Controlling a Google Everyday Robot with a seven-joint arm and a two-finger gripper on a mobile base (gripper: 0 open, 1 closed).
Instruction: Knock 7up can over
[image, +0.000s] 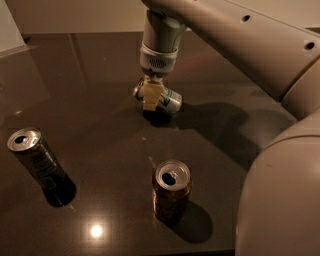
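Tool (150, 101) touching 7up can (170, 100); can tipped sideways.

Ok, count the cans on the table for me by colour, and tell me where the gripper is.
Silver-white and green 7up can: 1, tipped on its side
Black-grey can: 1, upright
Brown-orange can: 1, upright
Total: 3 cans
The gripper is down at the 7up can, at the far side of the table.
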